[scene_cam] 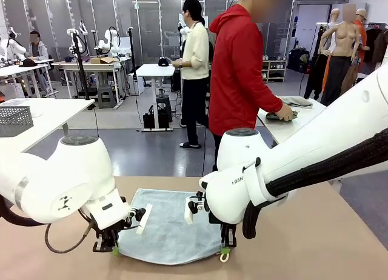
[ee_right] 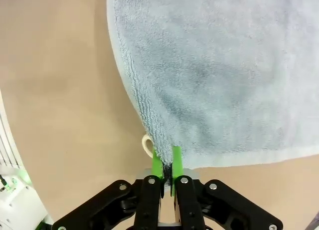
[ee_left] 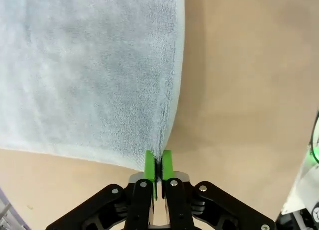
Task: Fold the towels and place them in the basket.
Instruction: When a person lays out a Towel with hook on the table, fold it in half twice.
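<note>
Left gripper (ee_left: 158, 164): fingers pinch light blue towel (scene_cam: 167, 228), its 7 o'clock corner.
Right gripper (ee_right: 167, 164): fingers pinch its 5 o'clock corner.

The tan table (scene_cam: 315, 231) carries a single light blue towel (scene_cam: 170, 231), spread out flat on its surface.

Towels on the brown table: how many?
1. The light blue towel lies spread, one near corner in the left gripper, the other in the right gripper. More may lie hidden.
</note>
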`<action>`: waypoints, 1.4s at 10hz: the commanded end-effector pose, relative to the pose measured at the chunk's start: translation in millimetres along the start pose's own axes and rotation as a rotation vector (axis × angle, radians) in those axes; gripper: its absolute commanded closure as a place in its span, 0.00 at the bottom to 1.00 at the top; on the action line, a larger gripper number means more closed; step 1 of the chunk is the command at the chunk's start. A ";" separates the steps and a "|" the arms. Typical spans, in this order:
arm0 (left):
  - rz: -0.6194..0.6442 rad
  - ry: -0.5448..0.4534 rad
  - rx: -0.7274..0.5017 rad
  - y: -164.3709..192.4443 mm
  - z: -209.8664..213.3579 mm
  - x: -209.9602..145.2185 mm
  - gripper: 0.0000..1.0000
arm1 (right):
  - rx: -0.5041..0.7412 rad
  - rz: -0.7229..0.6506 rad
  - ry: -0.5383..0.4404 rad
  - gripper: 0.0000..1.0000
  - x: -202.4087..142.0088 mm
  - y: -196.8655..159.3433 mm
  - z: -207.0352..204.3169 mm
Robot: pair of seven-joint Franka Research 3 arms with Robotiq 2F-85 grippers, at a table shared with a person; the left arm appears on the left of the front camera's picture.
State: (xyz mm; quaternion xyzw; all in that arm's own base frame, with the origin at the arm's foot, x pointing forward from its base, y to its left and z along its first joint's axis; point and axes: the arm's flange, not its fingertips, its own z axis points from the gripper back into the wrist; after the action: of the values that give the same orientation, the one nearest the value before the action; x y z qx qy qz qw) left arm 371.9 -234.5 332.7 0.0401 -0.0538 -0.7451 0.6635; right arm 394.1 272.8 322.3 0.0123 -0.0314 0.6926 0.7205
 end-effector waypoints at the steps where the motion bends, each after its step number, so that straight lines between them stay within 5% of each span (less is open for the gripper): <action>1: 0.013 0.046 0.035 -5.8 32.0 -1.3 0.93 | -0.008 0.032 -0.022 0.92 -4.7 -3.3 23.5; 7: -0.019 0.015 0.073 -4.8 54.1 0.2 0.93 | -0.035 0.038 -0.013 0.92 3.5 -5.4 31.8; 14: -0.030 -0.061 0.054 133.2 39.2 -7.5 0.93 | 0.023 0.173 -0.062 0.92 0.3 -125.4 52.0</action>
State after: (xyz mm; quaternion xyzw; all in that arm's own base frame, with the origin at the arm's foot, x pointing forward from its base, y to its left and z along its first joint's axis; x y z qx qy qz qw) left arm 481.5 -238.3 393.4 0.0522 -0.0922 -0.7520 0.6506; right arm 503.6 262.6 383.2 0.0266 -0.0574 0.7458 0.6632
